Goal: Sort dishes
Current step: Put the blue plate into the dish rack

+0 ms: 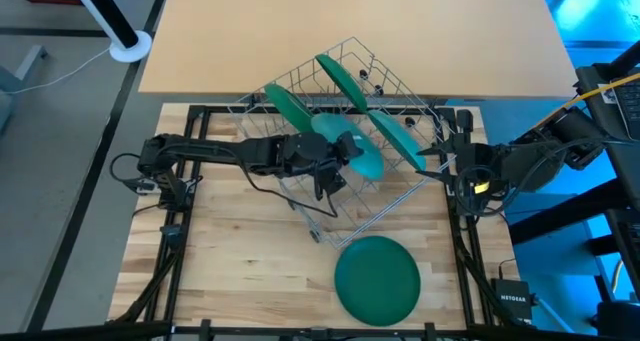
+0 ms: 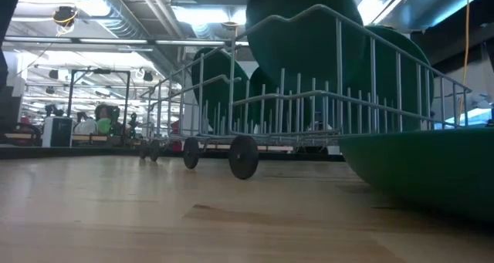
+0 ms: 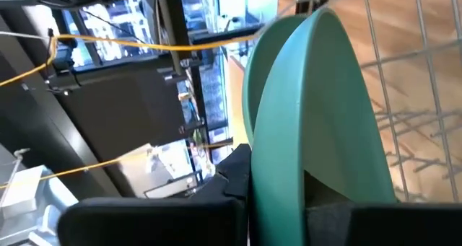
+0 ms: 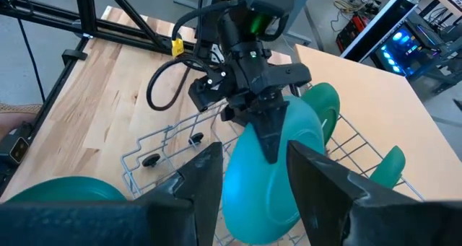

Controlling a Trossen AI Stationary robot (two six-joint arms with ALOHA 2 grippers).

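The left gripper (image 1: 345, 153) is clamped on the rim of 1 round, flat, teal plastic plate (image 1: 362, 157), holding it on edge above the silver wire dish rack (image 1: 330, 196). In the left wrist view the held plate (image 3: 317, 116) rises straight ahead from between the closed fingers (image 3: 155, 221), with rack wires just beyond it.

The right gripper (image 4: 253, 177) waits at the rack's side opposite the left gripper, jaws parted and holding nothing. Its fingers (image 4: 198, 181) frame the held plate (image 4: 274, 167) and the left gripper (image 4: 263, 123) directly ahead.

Other plates:
- 3 more plates stand tilted in the rack, 2 (image 1: 290, 106) beyond the left gripper toward the table's far edge and 1 (image 1: 345, 86) further along the rack.
- 1 plate (image 1: 378, 276) lies flat on the wooden table (image 1: 240, 271), clear of the rack, on the near side of both grippers.

Governing relation: the held plate's face stands roughly upright, its edge running in line with the standing plates. The rack's wire dividers lie directly below the left gripper. Judged from this, the left arm is the working arm, and the next move is a descent into a free slot. Whether the plate's lower edge already touches the wires cannot be told.
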